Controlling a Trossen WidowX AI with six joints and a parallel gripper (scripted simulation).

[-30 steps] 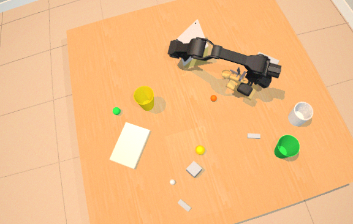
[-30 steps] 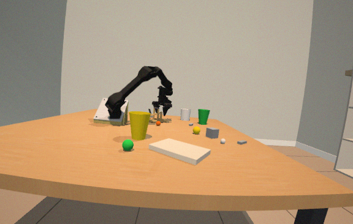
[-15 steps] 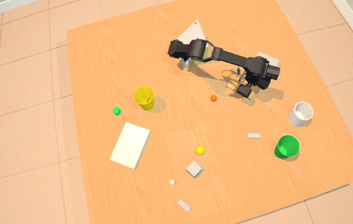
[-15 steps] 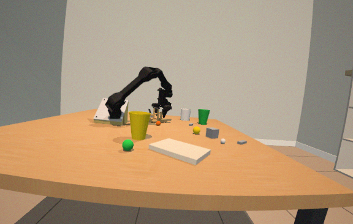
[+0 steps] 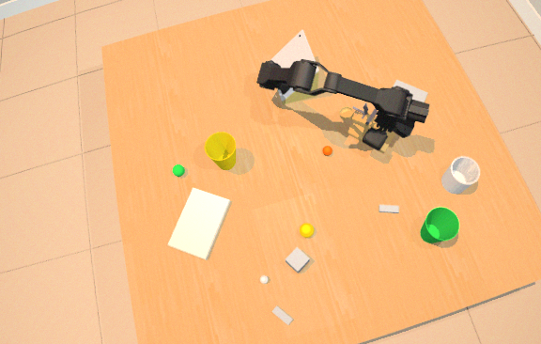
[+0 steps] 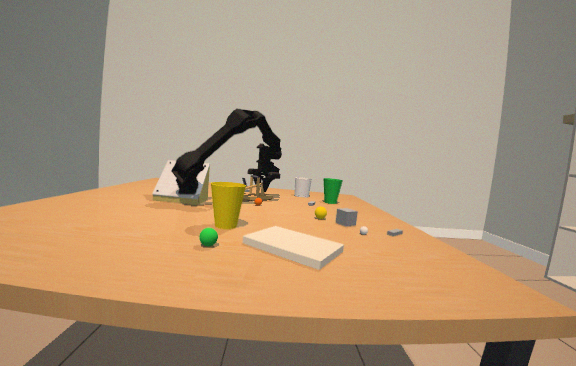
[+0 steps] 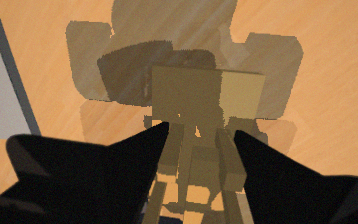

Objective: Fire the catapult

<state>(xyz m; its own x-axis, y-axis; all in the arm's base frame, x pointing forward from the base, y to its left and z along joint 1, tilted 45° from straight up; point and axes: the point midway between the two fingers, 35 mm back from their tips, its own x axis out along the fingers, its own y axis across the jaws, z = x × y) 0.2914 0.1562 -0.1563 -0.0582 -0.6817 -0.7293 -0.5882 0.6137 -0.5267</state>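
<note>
1. Catapult (image 5: 347,113) (image 6: 270,197) (image 7: 185,92) is set on the table (image 5: 153,94) (image 6: 263,325), under the arm (image 5: 357,89) (image 6: 218,142), partly hidden by it.
2. Gripper (image 5: 378,126) (image 6: 265,189) (image 7: 201,131) is pointed down and closed on the catapult's wooden frame; two upright frame pieces are seen between the fingers. Exact contact can't be told.
3. Orange ball (image 5: 327,150) (image 6: 258,201) is seen on the table near the catapult, not loaded.
4. Which ball is meant can't be told; green ball (image 5: 178,170) (image 6: 208,237), yellow ball (image 5: 306,230) (image 6: 320,213) and white ball (image 5: 264,279) (image 6: 364,230) are also on the table.
5. White mug (image 5: 454,180) (image 6: 303,187) is stood upright, well apart from the catapult, near green cup (image 5: 440,226) (image 6: 332,191), also upright.
6. Yellow cup (image 5: 221,150) (image 6: 227,205) is stood upright near the green ball.
7. Pale slab (image 5: 200,223) (image 6: 293,246) is laid flat near the same ball.
8. Gray cube (image 5: 297,259) (image 6: 346,217) is placed between yellow and white balls.
9. One gray bar (image 5: 389,209) (image 6: 311,203) is laid near the green cup, another bar (image 5: 283,315) (image 6: 394,232) near the white ball.
10. Gray block (image 5: 411,89) (image 7: 0,80) is partly covered by the arm in the top view.
11. Sloped panel (image 5: 294,52) (image 6: 165,180) is set by the arm's base end.
</note>
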